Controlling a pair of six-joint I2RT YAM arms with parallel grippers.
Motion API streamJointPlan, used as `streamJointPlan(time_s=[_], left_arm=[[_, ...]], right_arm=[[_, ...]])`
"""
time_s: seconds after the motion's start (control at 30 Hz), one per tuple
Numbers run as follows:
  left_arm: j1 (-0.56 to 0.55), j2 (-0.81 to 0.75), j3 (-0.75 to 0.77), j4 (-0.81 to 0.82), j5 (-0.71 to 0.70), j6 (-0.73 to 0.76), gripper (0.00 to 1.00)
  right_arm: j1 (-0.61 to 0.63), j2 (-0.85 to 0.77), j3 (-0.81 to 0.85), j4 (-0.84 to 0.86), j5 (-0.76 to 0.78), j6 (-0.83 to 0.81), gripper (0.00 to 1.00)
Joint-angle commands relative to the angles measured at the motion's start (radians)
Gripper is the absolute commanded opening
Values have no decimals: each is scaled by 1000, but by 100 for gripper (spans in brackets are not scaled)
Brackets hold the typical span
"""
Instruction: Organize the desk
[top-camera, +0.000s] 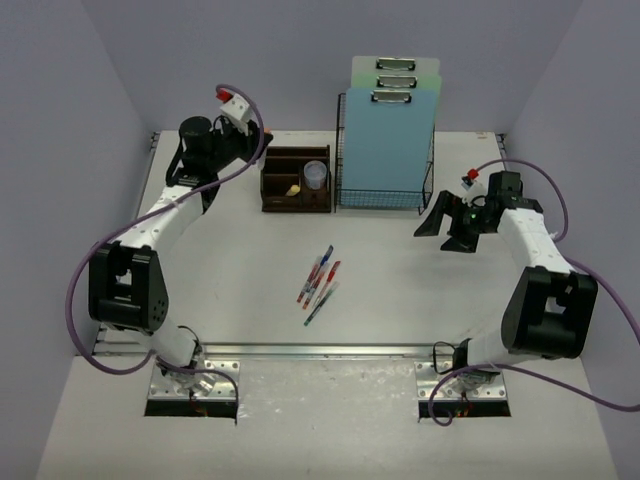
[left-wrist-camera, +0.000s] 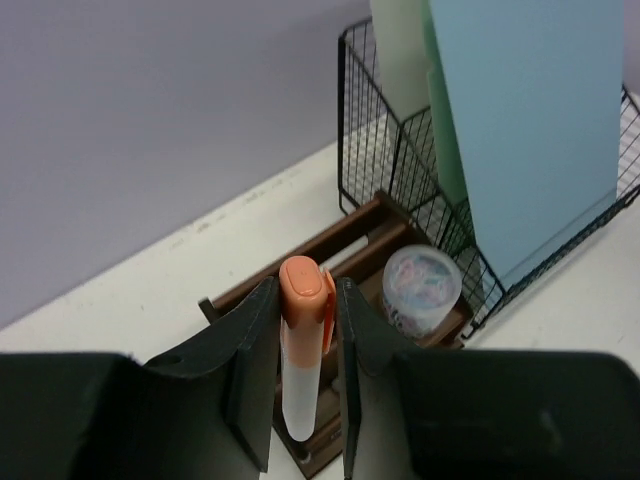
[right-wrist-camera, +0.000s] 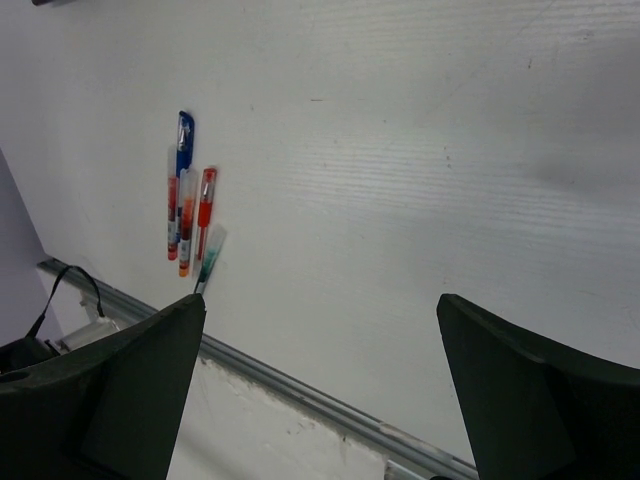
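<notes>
The white desk (top-camera: 230, 290) holds several pens (top-camera: 320, 280) lying loose near its middle; they also show in the right wrist view (right-wrist-camera: 188, 205). My left gripper (top-camera: 255, 148) is at the back, above the left end of the dark-brown wooden organizer (top-camera: 296, 182). In the left wrist view, the left gripper (left-wrist-camera: 305, 290) is shut on an orange-capped highlighter (left-wrist-camera: 303, 345), held over the organizer (left-wrist-camera: 370, 215). My right gripper (top-camera: 445, 225) hovers at the right, open and empty, with its jaws wide apart (right-wrist-camera: 320, 300) over bare desk (right-wrist-camera: 420, 150).
A black wire-mesh rack (top-camera: 343, 150) with blue and green clipboards (top-camera: 390, 120) stands right of the organizer. A clear tub of clips (top-camera: 315, 175) and a small yellow item (top-camera: 293, 189) sit in the organizer. A metal rail (top-camera: 320, 350) runs along the near edge.
</notes>
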Motion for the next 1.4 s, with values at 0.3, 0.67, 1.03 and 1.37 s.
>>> streamJointPlan(time_s=[0.3, 0.67, 1.03, 1.37], left_arm=[[49, 148, -58, 109, 432, 176, 0], [48, 269, 6, 85, 489, 348, 0], [49, 338, 46, 121, 457, 385, 0], [48, 343, 45, 47, 459, 463, 22]], right_arm=[[-3, 43, 57, 1, -7, -1, 99], [-3, 40, 64, -1, -34, -22, 99], [-4, 39, 58, 0, -56, -34, 99], [-3, 42, 65, -5, -69, -39, 99]])
